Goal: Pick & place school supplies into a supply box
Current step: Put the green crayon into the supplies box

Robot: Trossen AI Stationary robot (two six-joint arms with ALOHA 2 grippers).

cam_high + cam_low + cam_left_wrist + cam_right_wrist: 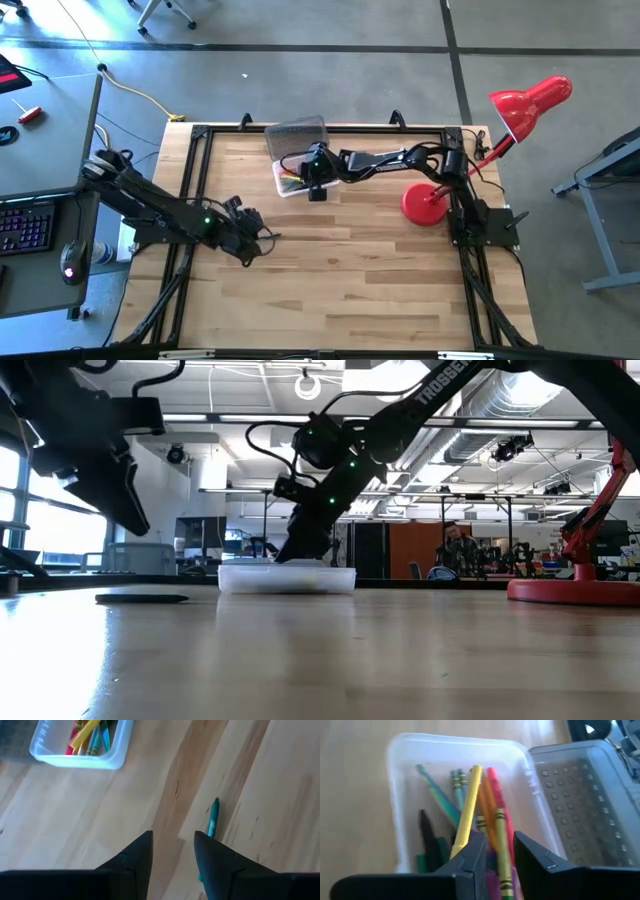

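Note:
The supply box (460,742), a clear plastic case, stands at the table's far middle (283,186). Its greyish lid (585,795) lies folded back on the far side. Inside lie several school supplies: a yellow pencil (468,805), a pink-red marker (501,812), teal pencils (440,795) and a black pen (426,832). My right gripper (498,837) hangs open over the box (318,190), slanting down, and a yellow-green pencil (501,847) shows in the gap between its fingers. My left gripper (172,836) is open above the bare wood at the left (262,240). A teal pen (213,816) lies flat on the table just beyond one of its fingers.
A red desk lamp stands with its base (422,205) right of the box and its head (530,105) beyond the far right corner. A black frame (195,180) borders the table. The near half of the wood (350,290) is free.

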